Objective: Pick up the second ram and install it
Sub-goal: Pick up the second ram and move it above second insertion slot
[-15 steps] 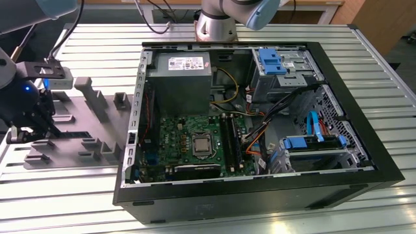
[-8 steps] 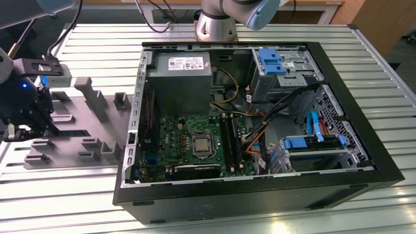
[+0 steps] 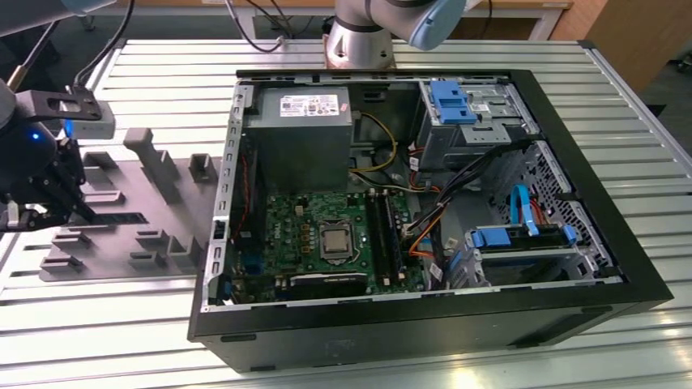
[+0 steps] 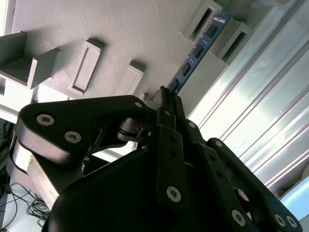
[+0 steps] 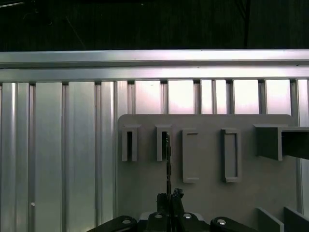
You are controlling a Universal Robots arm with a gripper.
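The hand (image 4: 166,99) is down at the grey holder tray (image 4: 120,29), and its fingers are drawn together, clamped on the near end of the second ram (image 4: 195,50). In the second wrist view the dark blue stick with its black chips runs straight out from the fingertips, and its far end lies between two raised blocks of the tray. In the first wrist view the ram (image 5: 167,169) is seen edge-on as a thin dark line leading away from the hand (image 5: 170,198) over the edge of one holder slot (image 5: 159,145). So the grip is made. The stick looks to have come free of its slot; it is held above the tray.

In the exterior view the hand (image 3: 38,212) sits low over the tray (image 3: 119,203) on the slatted desk (image 3: 141,324). The open computer case (image 3: 433,324) stands well apart from the hand, beyond the tray. Inside it lies the green motherboard (image 3: 313,215) with its long black memory slots (image 3: 384,235), a long way from the hand. Whether any slot is filled I can't make out.

By my reckoning this is the early part of the job. The pick-up is done, but the carry to the case and the seating are not yet done.
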